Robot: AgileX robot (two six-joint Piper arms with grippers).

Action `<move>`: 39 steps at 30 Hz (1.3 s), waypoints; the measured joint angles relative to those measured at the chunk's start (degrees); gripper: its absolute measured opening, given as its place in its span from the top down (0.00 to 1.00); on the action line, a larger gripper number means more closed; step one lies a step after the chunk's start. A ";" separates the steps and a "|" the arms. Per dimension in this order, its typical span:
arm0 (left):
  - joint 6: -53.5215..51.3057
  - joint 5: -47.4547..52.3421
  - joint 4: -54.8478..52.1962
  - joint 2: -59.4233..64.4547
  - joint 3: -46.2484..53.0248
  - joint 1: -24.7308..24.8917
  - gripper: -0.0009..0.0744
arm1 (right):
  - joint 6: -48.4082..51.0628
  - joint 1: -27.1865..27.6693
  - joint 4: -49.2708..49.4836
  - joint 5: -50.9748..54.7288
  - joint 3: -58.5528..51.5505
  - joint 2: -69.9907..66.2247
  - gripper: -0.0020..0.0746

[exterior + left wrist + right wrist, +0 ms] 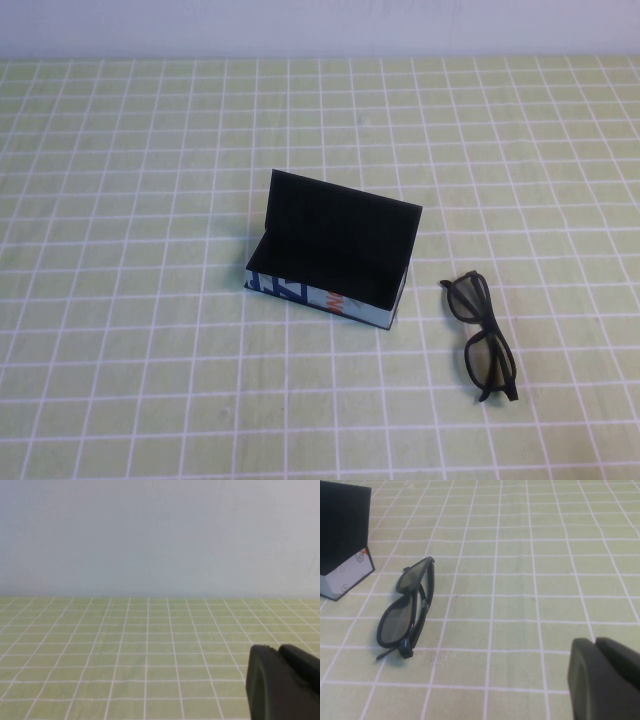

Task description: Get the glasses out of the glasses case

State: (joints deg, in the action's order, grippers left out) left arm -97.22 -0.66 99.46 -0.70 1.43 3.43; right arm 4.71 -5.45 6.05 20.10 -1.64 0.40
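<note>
One glasses case, rectangular, matte black lid standing open, printed sides, on checked green surface. One pair of glasses, black plastic, folded, lying on the surface just right of the case. Left claw and right claw only partly visible, clear of both; spread: cannot tell.

The small rectangular hinged-lid glasses case stands near the middle of the green grid-patterned surface, its lid raised upright along the far side. The black thick-framed glasses lie folded on the surface to the case's right and slightly nearer the robot, just beside it, not touching. Neither the left hand nor the right hand appears over the surface in the high view.
</note>
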 joint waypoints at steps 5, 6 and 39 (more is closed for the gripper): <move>0.00 0.00 0.00 0.00 0.00 0.00 0.99 | 0.00 0.00 0.11 0.00 0.00 0.00 0.99; 0.00 0.00 0.00 0.00 0.00 0.00 0.99 | 0.00 0.00 0.11 0.00 0.00 0.00 0.99; 101.74 21.06 -102.78 0.00 -0.07 0.00 0.99 | 0.13 0.04 0.11 0.00 0.00 0.08 1.00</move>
State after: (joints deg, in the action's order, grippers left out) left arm 4.52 20.40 -3.32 -0.70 1.36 3.43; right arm 4.84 -5.40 6.16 20.10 -1.64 0.48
